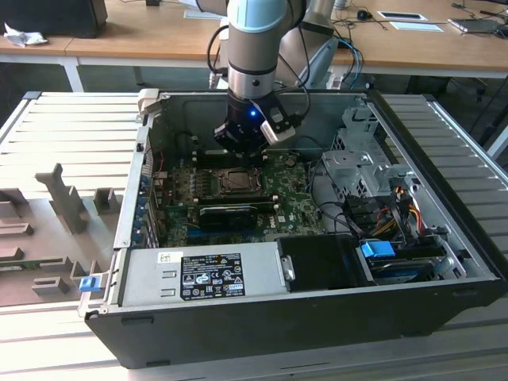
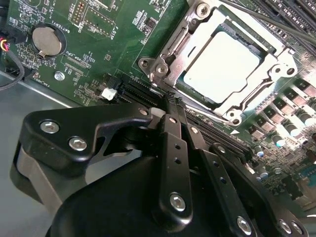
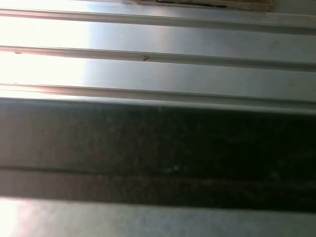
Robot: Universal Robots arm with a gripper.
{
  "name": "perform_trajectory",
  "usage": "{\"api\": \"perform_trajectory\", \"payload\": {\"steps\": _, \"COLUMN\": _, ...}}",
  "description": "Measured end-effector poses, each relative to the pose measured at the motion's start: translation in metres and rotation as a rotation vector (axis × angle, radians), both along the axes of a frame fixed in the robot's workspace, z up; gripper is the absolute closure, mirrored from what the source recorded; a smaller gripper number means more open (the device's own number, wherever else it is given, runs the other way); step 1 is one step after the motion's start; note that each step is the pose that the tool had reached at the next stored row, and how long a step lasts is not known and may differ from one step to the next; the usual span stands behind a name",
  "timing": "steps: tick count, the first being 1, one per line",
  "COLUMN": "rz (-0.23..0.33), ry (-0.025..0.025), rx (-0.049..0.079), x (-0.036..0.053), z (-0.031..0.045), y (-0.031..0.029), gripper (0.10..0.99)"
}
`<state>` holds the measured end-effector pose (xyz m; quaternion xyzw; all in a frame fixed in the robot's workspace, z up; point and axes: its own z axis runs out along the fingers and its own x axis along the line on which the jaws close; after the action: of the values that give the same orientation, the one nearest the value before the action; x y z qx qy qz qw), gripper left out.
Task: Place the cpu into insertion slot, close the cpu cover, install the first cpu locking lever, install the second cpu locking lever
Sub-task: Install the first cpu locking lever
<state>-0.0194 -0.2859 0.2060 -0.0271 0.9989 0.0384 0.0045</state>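
Note:
The cpu [image 2: 222, 66], a pale silvery square, lies in the insertion slot [image 2: 170, 47] on the green board. The cpu cover [image 2: 256, 98], a silvery frame, lies flat around it. In the exterior view the slot [image 1: 236, 181] sits mid-board, and my gripper [image 1: 242, 149] hangs just behind and above it. In the second wrist view the black fingers [image 2: 174, 143] meet at the gripper tip [image 2: 170, 102], shut with nothing between them, a short way off the socket's corner. A thin metal lever rod [image 2: 276, 24] runs along the socket's far side.
The open computer case [image 1: 444, 238] surrounds the board; its power supply [image 1: 206, 274] and drive bay [image 1: 373, 171] flank it. A long black card [image 1: 230, 213] lies in front of the socket. A coin battery [image 2: 45, 40] sits on the board. A ribbed metal table [image 3: 158, 69] lies outside.

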Motion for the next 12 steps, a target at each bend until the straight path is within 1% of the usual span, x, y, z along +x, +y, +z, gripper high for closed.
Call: {"api": "perform_trajectory", "payload": {"steps": 12, "rz": 0.000, "ry": 0.0000, "rx": -0.009, "x": 0.0011, "z": -0.0019, "y": -0.0001, "gripper": 0.980}}
